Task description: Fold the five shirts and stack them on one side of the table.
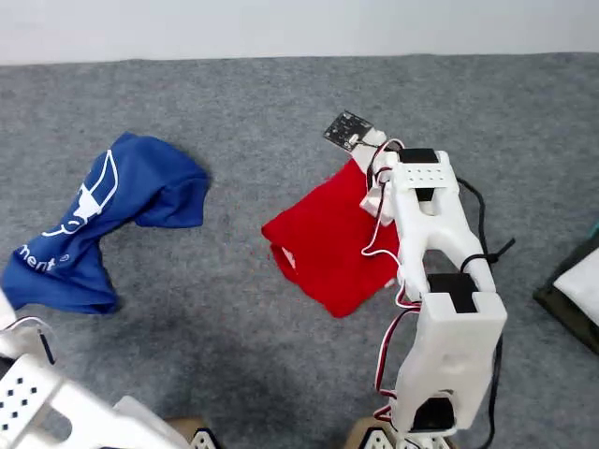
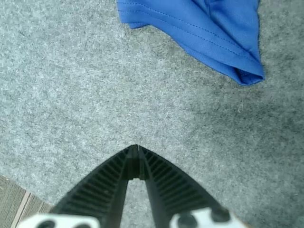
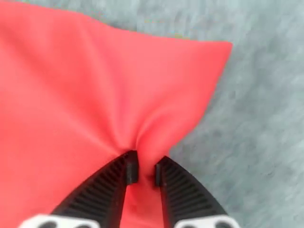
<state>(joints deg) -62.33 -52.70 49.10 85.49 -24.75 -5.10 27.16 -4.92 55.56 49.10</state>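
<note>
A red shirt (image 1: 328,245) lies bunched in the middle of the grey felt table, partly under the white right arm. My right gripper (image 3: 142,168) is shut on a pinched fold of the red shirt (image 3: 85,99) near one corner. A crumpled blue shirt (image 1: 98,220) with white print lies at the left. My left gripper (image 2: 137,154) is shut with nothing in it, hovering over bare felt just short of the blue shirt's hem (image 2: 204,33). The left arm's white forearm (image 1: 37,398) sits at the lower left corner of the high view.
At the right edge of the table a dark shape with a pale folded cloth (image 1: 580,285) on it lies partly out of frame. A small dark circuit board (image 1: 348,130) sits on the right arm's wrist. Bare felt stretches between the two shirts.
</note>
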